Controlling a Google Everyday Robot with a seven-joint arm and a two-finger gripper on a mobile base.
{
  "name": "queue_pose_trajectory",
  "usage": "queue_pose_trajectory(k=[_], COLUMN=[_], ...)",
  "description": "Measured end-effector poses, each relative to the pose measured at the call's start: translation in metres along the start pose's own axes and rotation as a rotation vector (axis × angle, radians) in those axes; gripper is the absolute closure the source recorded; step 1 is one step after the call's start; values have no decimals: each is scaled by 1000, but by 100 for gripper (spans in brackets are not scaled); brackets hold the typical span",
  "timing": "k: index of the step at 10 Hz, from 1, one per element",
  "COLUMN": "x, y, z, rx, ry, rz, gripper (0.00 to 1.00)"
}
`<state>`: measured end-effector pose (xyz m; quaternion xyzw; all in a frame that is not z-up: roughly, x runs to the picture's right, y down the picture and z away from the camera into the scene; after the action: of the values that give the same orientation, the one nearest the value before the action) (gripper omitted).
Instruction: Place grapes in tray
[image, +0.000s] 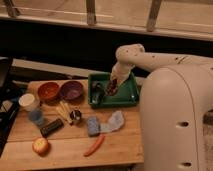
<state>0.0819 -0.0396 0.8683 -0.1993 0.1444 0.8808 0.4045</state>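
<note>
The bright green tray (129, 96) sits at the back right of the wooden table. My gripper (113, 85) hangs over the tray's left half, at the end of the white arm. The dark reddish-purple grapes (111, 88) are at the gripper, low inside the tray. A dark roundish object (97, 93) lies in the tray's left end beside them.
A red bowl (48, 91) and a purple bowl (71, 90) stand left of the tray. A white cup (28, 101), a blue cup (35, 116), a dark bar (51, 127), an apple (40, 145), a red chili (94, 145), a blue sponge (92, 125) and a grey cloth (114, 121) lie on the table (65, 152).
</note>
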Motion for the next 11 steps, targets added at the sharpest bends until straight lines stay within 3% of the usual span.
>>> queue_pose_trajectory(k=[2,3,4,6,8,9,11], x=[2,1,-2,0,-1,-3,-5], y=[6,6,9,28,29,26,24], z=[17,22,22,22,27,27,26], rx=[-71,-152,-269,-383,-355,-311,-156], ry=[68,137,194,251,252,231,130], rz=[17,32,42,12,13,5,-42], gripper=[94,84,72,52,32,24,20])
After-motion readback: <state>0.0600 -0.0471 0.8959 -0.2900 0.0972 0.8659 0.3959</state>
